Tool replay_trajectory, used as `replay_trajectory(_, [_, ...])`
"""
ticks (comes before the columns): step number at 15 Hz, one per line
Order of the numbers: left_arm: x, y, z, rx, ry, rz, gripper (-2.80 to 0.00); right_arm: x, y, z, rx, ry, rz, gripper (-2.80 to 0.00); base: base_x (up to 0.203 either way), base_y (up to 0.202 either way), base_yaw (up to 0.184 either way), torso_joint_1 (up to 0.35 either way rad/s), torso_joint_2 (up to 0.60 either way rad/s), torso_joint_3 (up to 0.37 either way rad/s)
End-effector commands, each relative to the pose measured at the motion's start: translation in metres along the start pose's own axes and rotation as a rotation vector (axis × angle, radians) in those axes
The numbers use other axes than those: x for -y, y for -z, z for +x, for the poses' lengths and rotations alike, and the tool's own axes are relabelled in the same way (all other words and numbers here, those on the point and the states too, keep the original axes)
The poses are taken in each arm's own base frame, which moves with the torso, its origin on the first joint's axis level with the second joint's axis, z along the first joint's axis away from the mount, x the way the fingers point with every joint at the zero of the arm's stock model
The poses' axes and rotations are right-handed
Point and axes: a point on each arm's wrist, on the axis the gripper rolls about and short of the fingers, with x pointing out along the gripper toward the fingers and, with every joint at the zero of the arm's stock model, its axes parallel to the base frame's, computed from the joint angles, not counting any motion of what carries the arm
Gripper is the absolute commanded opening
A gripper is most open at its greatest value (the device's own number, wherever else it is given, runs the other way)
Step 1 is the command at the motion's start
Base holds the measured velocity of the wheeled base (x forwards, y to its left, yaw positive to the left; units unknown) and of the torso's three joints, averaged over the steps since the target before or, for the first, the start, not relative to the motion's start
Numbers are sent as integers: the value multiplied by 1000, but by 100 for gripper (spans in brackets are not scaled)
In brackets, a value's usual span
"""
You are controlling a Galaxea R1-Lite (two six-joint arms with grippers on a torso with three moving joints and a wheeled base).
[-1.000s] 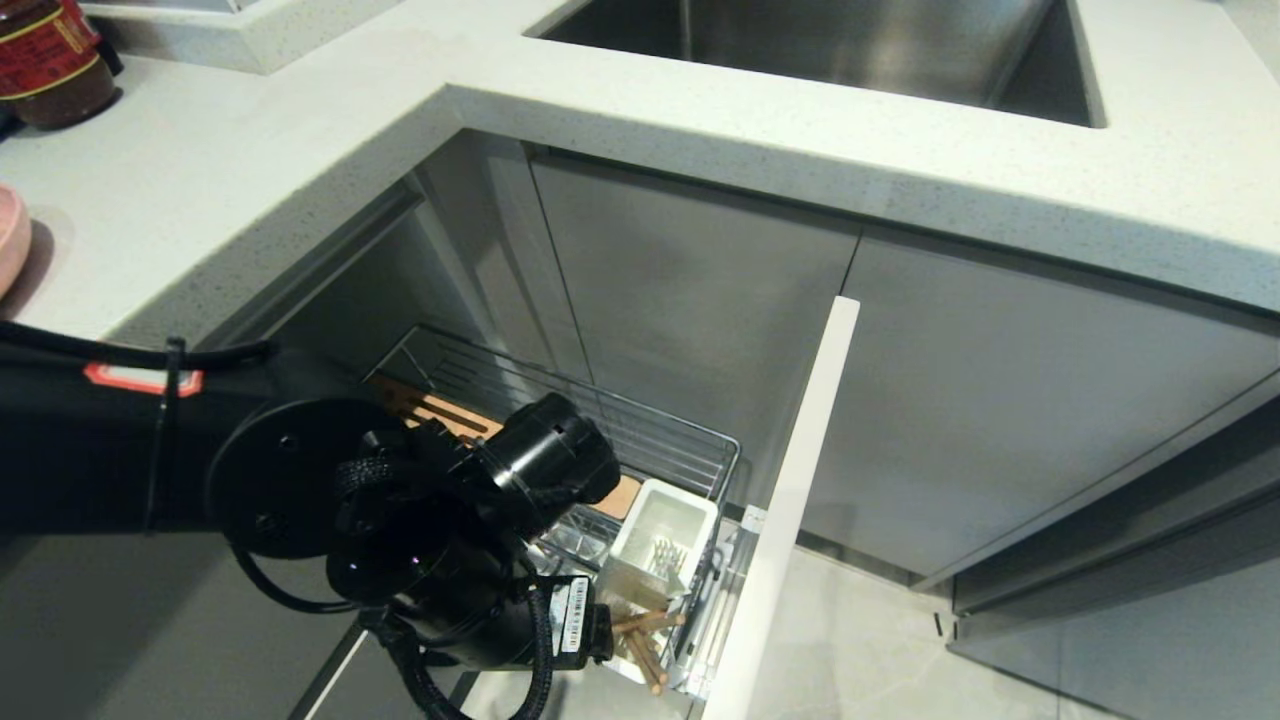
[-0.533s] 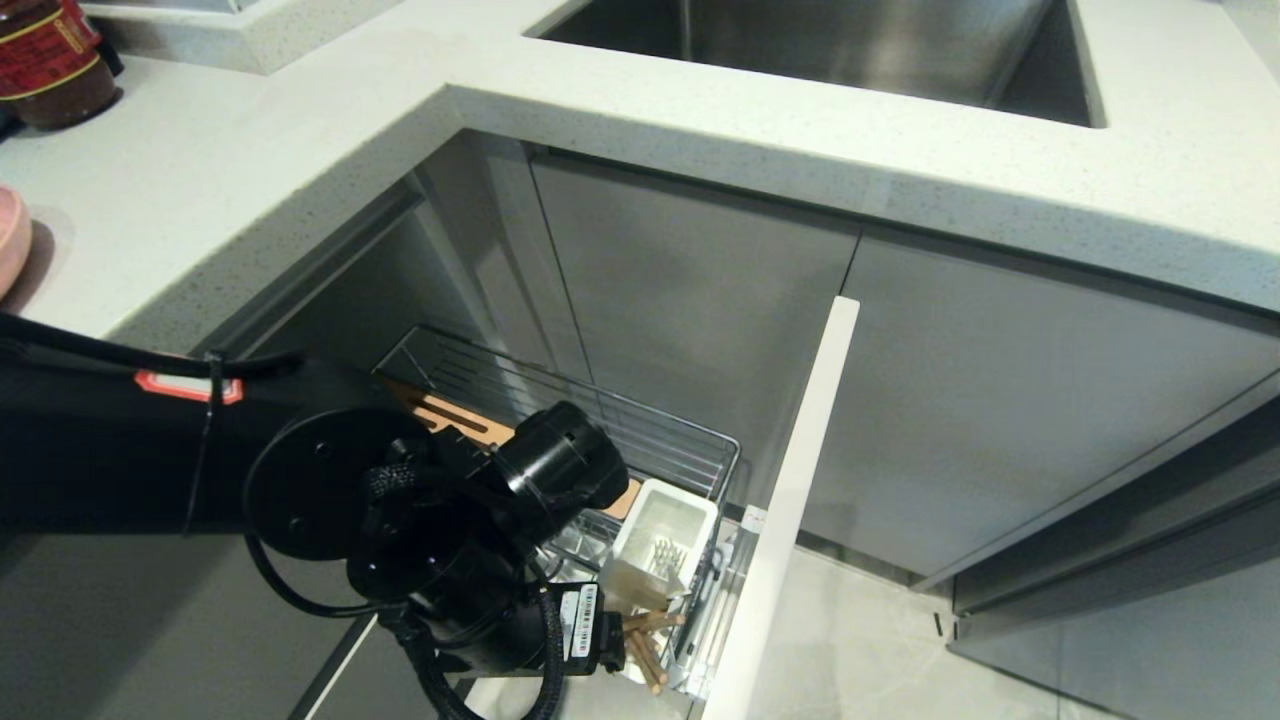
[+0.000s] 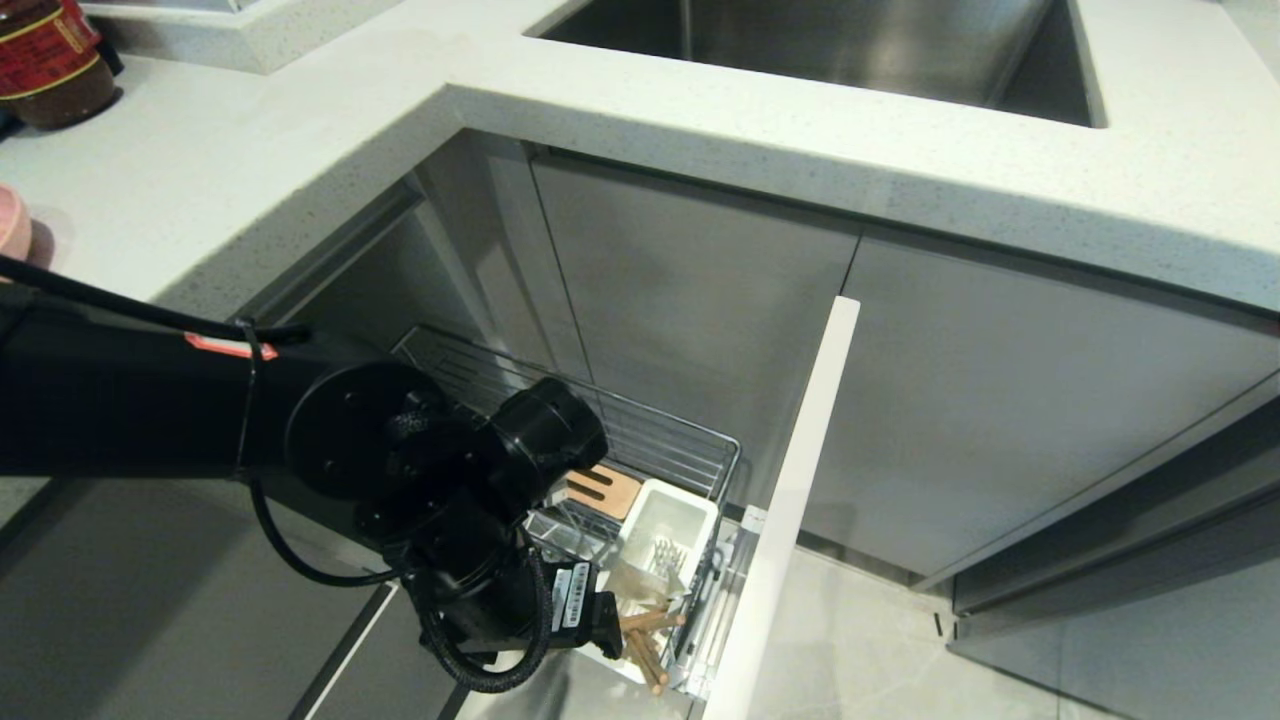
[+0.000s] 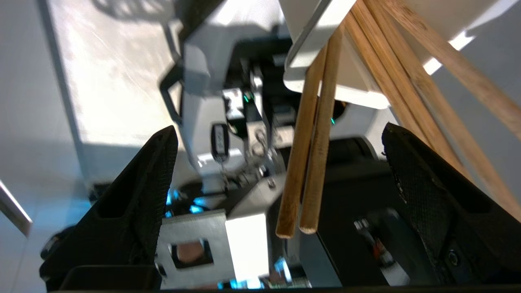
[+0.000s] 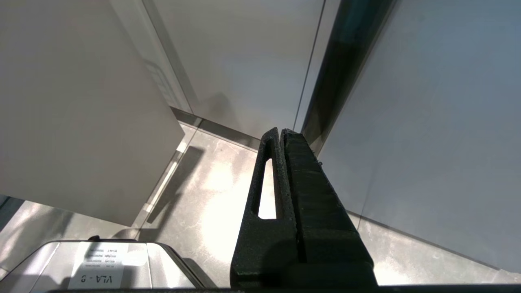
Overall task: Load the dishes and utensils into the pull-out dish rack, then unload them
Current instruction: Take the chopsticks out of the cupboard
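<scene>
The pull-out dish rack (image 3: 660,440) stands drawn out under the counter, with its white cutlery cup (image 3: 668,520) at the front corner. Wooden chopsticks (image 3: 645,640) lean out of the cup toward me. My left arm (image 3: 420,500) reaches down over the rack. In the left wrist view the left gripper (image 4: 279,130) is open, with two chopsticks (image 4: 309,154) hanging between its fingers and touching neither. More sticks (image 4: 427,81) slant past one finger, under the cup (image 4: 321,57). The dishes are out of view. My right gripper (image 5: 281,132) is shut and parked low over the floor.
The rack's tall white front panel (image 3: 790,500) stands just right of the cup. A slotted wood strip (image 3: 600,488) shows behind the wrist. The counter (image 3: 300,150) carries a sauce bottle (image 3: 50,60) and a pink bowl's edge (image 3: 12,225). A steel sink (image 3: 820,40) lies behind.
My left arm has swung to the right and further over the rack, covering more of the wood strip. The chopsticks and cup have stayed put.
</scene>
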Motion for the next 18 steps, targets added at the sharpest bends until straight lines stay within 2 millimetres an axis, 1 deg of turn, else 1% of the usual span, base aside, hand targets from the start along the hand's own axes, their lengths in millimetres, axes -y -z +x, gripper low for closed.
replay_trajectory(1, [-2,-8,4,-42,4,-19,0,0,0,0,-1,0,0,-280,0,0,0,0,0,0])
replay_trajectory(3, [-6,-14,6,-102,9,-14,0,0,0,0,-1,0,0,-280,0,0,0,0,0,0])
replay_trajectory(10, [-6,-26,13,-259,48,-3,0,0,0,0,-1,1,0,-280,0,0,0,0,0,0])
replay_trajectory(14, [-2,-34,24,-298,77,-11,0,0,0,0,-1,0,0,-280,0,0,0,0,0,0])
replay_trajectory(18, [-4,-39,27,-295,77,-25,0,0,0,0,-1,0,0,-280,0,0,0,0,0,0])
